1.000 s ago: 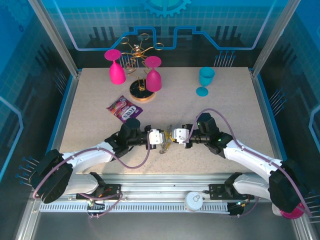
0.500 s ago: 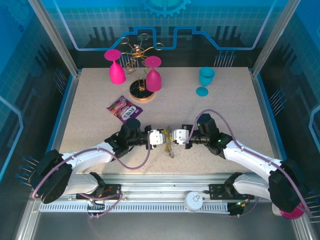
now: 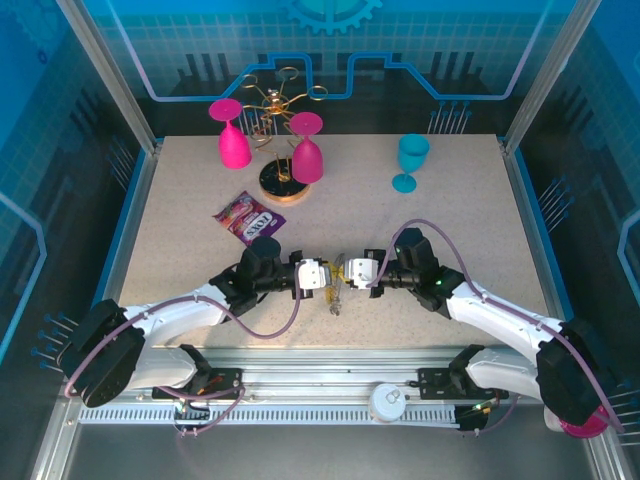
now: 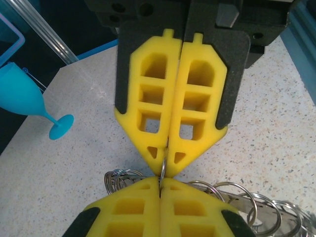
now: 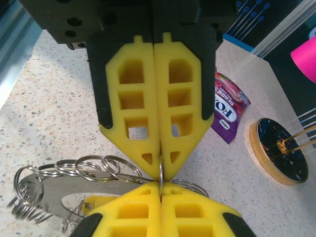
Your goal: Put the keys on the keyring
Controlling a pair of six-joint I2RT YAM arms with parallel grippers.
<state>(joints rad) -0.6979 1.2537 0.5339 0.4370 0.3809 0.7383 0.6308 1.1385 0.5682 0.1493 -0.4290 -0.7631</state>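
So, closest to the arm bases, the left gripper (image 4: 160,183) and right gripper (image 5: 160,186) are meeting tip to tip. Both sets of yellow foam fingers (image 4: 150,104) are pinching down on what looks like the same thin wire loop (image 5: 161,170). I'm guessing one's steadying it while the other's working it open for a key. The flat silver metal keyring (image 5: 64,193) is trailing just below that pinch, nearer than the purple snack packet (image 3: 248,219). I'm not managing to pick out the tiny keys. Beyond the packet, the round gold-rimmed stand base (image 3: 272,184) is sitting well clear.
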